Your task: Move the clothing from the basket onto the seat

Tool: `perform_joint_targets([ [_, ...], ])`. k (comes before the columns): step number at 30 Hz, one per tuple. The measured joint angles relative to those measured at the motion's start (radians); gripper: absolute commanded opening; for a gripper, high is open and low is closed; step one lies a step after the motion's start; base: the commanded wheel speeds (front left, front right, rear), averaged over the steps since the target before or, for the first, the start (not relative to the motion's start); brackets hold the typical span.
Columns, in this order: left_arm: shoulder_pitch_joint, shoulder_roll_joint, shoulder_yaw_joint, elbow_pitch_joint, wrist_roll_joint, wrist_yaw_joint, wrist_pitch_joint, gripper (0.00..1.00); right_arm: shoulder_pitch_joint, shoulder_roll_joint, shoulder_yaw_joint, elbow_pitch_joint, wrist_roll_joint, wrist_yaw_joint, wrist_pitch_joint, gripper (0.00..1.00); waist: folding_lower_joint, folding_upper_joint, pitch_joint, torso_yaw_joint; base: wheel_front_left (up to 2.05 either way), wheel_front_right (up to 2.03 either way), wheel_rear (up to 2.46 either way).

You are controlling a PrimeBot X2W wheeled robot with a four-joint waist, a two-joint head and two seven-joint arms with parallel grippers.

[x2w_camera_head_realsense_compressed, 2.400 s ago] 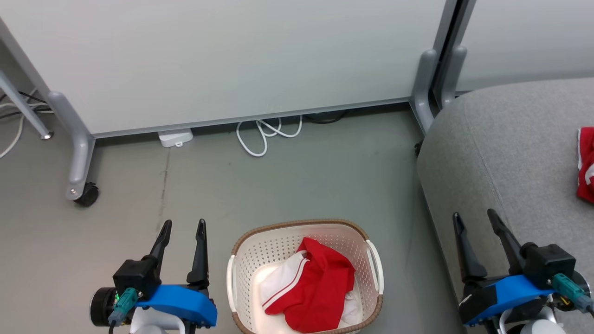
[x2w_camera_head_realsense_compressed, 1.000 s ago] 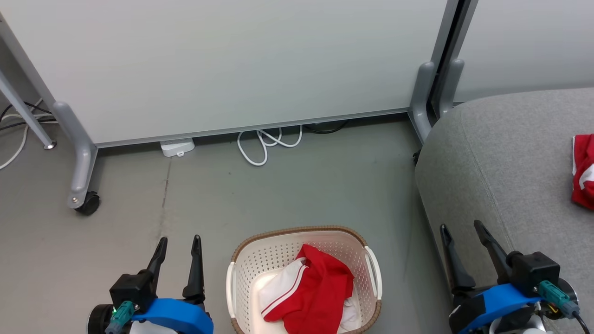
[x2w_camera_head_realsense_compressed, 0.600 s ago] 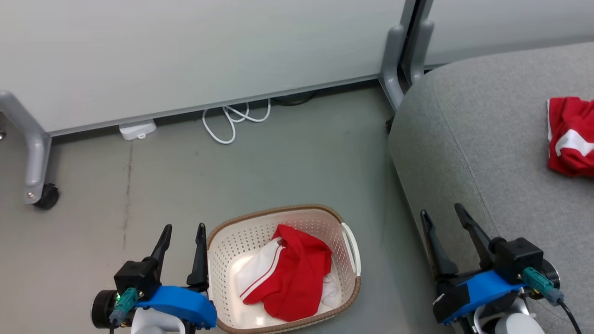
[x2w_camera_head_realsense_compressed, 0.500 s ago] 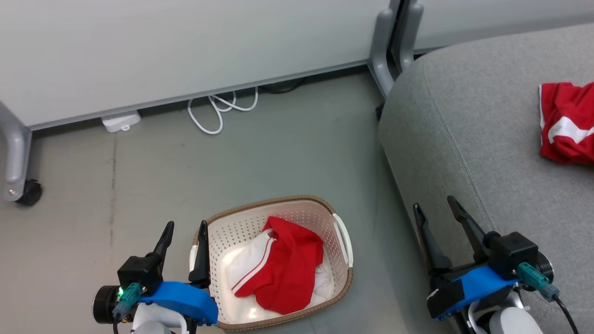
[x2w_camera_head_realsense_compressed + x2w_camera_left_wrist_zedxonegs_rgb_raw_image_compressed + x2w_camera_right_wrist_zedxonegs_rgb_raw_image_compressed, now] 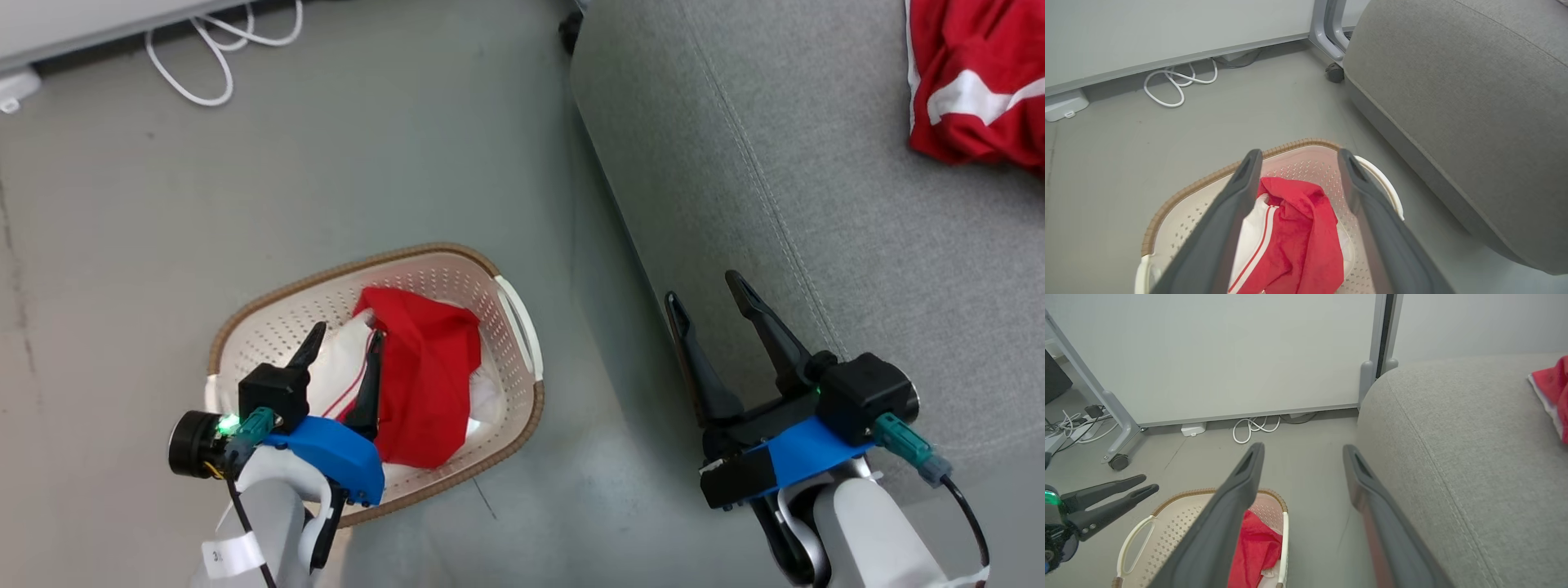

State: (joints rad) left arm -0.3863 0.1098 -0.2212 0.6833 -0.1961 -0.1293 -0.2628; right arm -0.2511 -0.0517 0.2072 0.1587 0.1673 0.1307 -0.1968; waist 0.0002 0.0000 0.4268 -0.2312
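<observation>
**Left claw (image 5: 345, 336) wide over the basket (image 5: 408, 253), right claw (image 5: 702, 288) wide by the seat (image 5: 816, 204)**

The basket stands on the grey floor (image 5: 367, 147), to the left of the seat and apart from it. Inside it lies a crumpled red garment (image 5: 429, 367), with a white panel and thin red stripes showing on its left side. The left claw hangs over the basket with its two dark fingers spread wide and nothing gripped between them. In the left wrist view the fingers frame the garment and point down at it. Whether a fingertip touches the cloth I cannot tell.

The right claw is also spread wide and empty. It is held over the rounded left edge of the seat, well apart from the basket. In the right wrist view its fingers point along the strip of floor between basket and seat.

A second red garment (image 5: 971, 82) with a white stripe lies bunched on the seat, towards its right, cut off by the edge of the head view. A white cable (image 5: 1254, 425) lies looped on the floor at the foot of a pale panel (image 5: 1229, 355)
</observation>
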Motion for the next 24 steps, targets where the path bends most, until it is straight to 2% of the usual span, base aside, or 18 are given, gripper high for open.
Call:
perform_joint_targets([
  [11, -0.167, 0.027, -0.155, 0.228, -0.051, 0.000, 0.000, 1.00, -0.075, 0.000, 0.061, 0.015, 0.032, 0.000, -0.040, 1.00, 0.0000, 0.0000, 0.172, -0.082, 0.00, 0.00, 0.00],
  [24, -0.310, 0.078, -0.187, 0.370, -0.078, 0.000, 0.000, 1.00, -0.152, 0.000, 0.143, -0.012, 0.078, 0.000, -0.063, 1.00, 0.0000, 0.0000, 0.346, -0.158, 0.00, 0.00, 0.00],
])
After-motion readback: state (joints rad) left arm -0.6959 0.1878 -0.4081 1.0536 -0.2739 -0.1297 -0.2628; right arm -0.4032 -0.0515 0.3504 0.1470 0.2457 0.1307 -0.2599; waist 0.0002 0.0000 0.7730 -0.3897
